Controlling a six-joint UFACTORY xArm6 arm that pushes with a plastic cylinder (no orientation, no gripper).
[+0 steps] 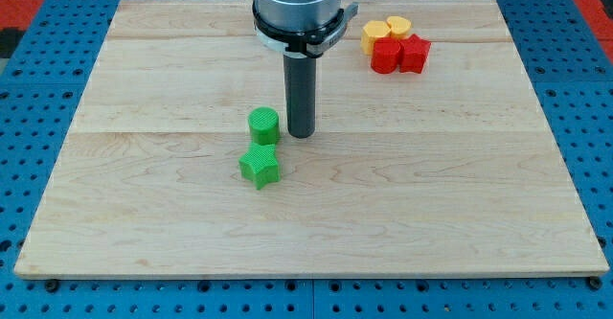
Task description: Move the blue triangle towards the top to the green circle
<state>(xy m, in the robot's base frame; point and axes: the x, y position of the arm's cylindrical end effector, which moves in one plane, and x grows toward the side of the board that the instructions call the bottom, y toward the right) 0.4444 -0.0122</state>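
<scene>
The green circle [263, 125] stands on the wooden board [144, 194] near its middle, left of centre. A green star-shaped block [260, 166] lies just below it, nearly touching. My tip [302, 134] rests on the board right beside the green circle, on its right, a small gap apart. No blue triangle shows in the view; the arm's body may hide part of the board's top edge.
At the view's top right sits a tight cluster: two yellow blocks [375, 34] [398, 26] and two red blocks [386, 56] [415, 53]. The board lies on a blue perforated surface [38, 99].
</scene>
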